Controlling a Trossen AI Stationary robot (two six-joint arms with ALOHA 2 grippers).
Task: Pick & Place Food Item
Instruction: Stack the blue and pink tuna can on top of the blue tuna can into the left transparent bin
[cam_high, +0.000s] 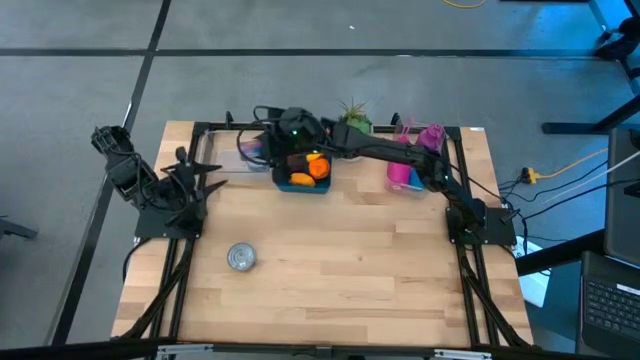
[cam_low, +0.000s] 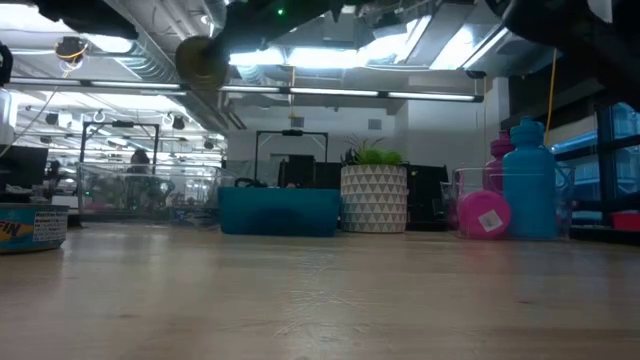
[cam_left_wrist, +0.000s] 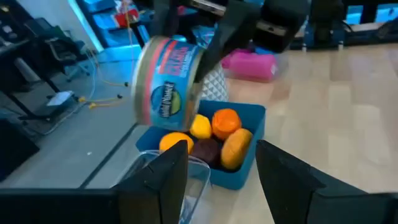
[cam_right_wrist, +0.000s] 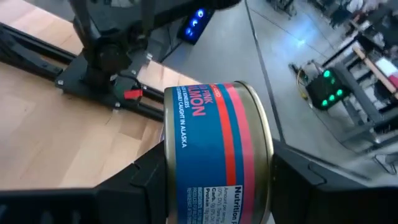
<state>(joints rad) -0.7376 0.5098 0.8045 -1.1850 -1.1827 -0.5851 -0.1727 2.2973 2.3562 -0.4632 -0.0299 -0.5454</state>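
So nearest the front edge of the wooden counter (cam_high: 330, 260) there's a silver tin (cam_high: 241, 257) just sitting by itself on the left half, well apart from everything else. Further back on the left, the left claw (cam_left_wrist: 217, 177) is hanging released with nothing between its fingers, pointing toward the bin. Toward the far edge, the right arm is reaching across and its right claw (cam_right_wrist: 214, 180) is gripping a salmon can (cam_right_wrist: 217, 155) with a blue and red label, holding it up in the air over the clear bin. The blue bin is packed with food items (cam_left_wrist: 214, 137), orange, yellow and dark ones. Just beside it, a potted plant (cam_high: 352, 117), a pink container (cam_high: 402, 175) and a blue bottle (cam_low: 528, 180) are lining the back.
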